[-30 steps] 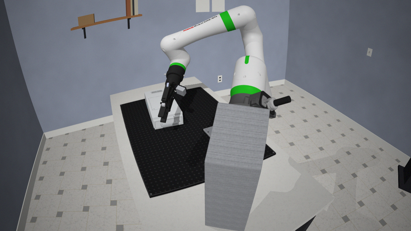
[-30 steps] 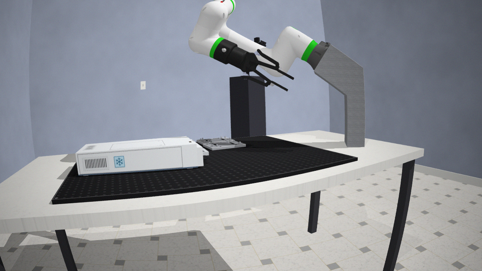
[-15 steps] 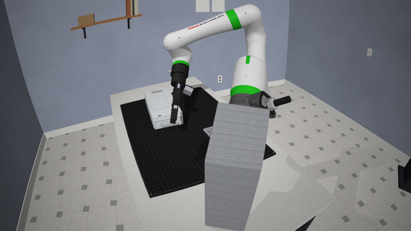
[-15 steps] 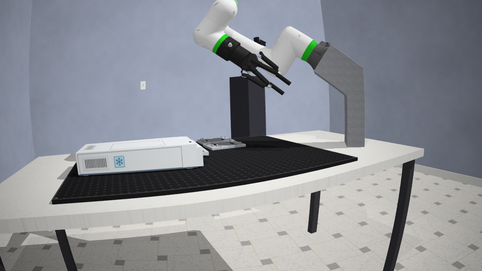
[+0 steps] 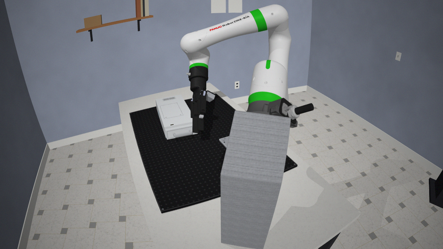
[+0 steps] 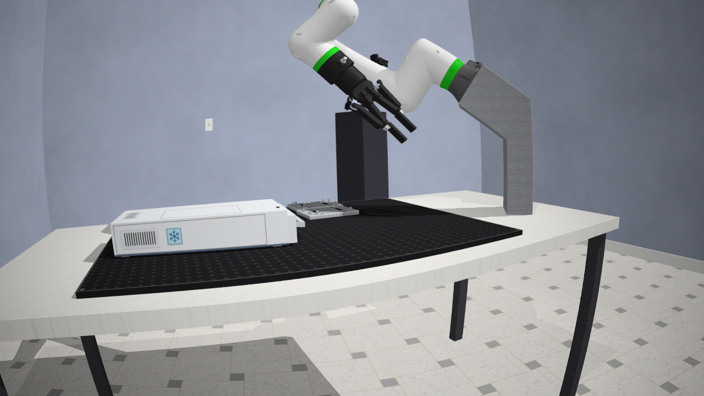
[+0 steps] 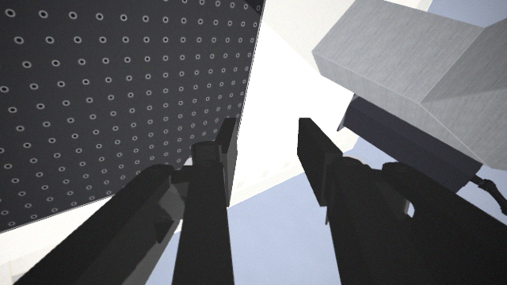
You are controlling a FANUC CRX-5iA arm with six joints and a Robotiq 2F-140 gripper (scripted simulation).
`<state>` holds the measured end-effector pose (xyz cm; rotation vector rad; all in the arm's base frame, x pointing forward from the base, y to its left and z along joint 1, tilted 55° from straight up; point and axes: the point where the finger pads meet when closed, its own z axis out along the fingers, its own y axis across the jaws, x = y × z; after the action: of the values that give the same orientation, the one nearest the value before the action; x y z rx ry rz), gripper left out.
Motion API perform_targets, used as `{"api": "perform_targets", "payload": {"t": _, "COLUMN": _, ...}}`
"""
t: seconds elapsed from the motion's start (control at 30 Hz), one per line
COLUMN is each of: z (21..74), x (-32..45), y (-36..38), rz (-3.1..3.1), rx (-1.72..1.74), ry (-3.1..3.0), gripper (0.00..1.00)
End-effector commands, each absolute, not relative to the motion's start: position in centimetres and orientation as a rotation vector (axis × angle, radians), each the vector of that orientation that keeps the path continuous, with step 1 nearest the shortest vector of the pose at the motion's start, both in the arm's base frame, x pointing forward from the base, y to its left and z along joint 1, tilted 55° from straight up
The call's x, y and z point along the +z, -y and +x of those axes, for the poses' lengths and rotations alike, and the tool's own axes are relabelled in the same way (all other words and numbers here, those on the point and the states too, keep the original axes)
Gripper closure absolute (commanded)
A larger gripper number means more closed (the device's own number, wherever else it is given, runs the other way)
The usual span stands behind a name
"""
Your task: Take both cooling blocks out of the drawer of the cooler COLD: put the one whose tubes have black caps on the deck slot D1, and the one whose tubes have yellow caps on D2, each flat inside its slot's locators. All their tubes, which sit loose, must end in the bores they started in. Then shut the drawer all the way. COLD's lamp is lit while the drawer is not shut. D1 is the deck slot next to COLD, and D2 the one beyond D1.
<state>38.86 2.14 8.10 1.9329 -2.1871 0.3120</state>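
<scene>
jaws parted, nothing between; perforated black board [image 7: 131,79] at left, grey metal post [image 7: 396,51] upper right.
</scene>
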Motion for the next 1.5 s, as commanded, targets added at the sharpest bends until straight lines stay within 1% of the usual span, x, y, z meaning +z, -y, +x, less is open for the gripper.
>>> {"api": "perform_targets", "payload": {"t": 0.0, "z": 38.8, "x": 8.7, "y": -1.1, "rz": 2.001, "rx": 0.355, "ry": 2.097, "gripper": 0.65}}
{"api": "perform_targets", "payload": {"t": 0.63, "z": 39.2, "x": 11.6, "y": 2.5, "rz": 2.274, "rx": 0.560, "ry": 1.552, "gripper": 0.65}}
{"api": "perform_targets", "payload": {"t": 1.47, "z": 40.6, "x": 15.6, "y": 4.4, "rz": 2.402, "rx": 0.750, "ry": 0.825, "gripper": 0.65}}
